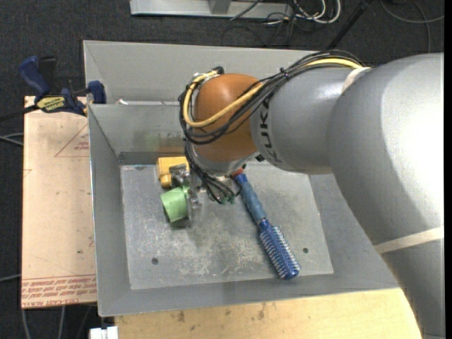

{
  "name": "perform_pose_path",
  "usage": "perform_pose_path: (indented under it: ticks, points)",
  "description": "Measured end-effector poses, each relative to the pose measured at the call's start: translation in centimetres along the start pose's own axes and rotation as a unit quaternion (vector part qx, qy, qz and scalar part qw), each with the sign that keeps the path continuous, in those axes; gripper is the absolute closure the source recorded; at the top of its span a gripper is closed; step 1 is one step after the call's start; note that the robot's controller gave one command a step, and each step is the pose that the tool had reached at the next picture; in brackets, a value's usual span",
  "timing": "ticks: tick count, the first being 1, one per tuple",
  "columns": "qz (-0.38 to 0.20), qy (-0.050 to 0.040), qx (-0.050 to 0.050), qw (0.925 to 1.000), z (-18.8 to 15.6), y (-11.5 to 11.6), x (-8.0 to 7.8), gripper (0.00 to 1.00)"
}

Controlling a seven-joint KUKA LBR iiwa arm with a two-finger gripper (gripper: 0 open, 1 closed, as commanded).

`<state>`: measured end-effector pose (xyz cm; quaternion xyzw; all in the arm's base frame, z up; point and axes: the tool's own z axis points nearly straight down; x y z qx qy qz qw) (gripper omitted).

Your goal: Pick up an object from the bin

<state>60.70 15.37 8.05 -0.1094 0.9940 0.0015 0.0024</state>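
Starting at the left of the grey bin [106,189], I've got a small yellow block [169,168] near the back wall. Just in front of it, a green roll-shaped piece [173,205] sits on the bin floor. My tool [191,195] is down low, right against that green piece's right side, under the orange wrist cover [222,119]. I cannot tell whether the tool is spread or pressed together, or whether it's pinching the green piece. Further right, a blue hairbrush [267,230] lies slanted, bristle head toward the front, handle running up beneath the wrist.
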Motion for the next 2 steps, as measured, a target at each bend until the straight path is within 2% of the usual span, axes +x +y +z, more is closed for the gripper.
perform_pose_path:
  ticks: [1, 2]
  points:
    - [0.019, -0.0029, 0.0, 0.9998, -11.6, -0.2, 1.4, 1.0]
    - [-0.169, -0.0014, 0.001, 0.9857, -20.7, 0.7, -2.1, 1.0]
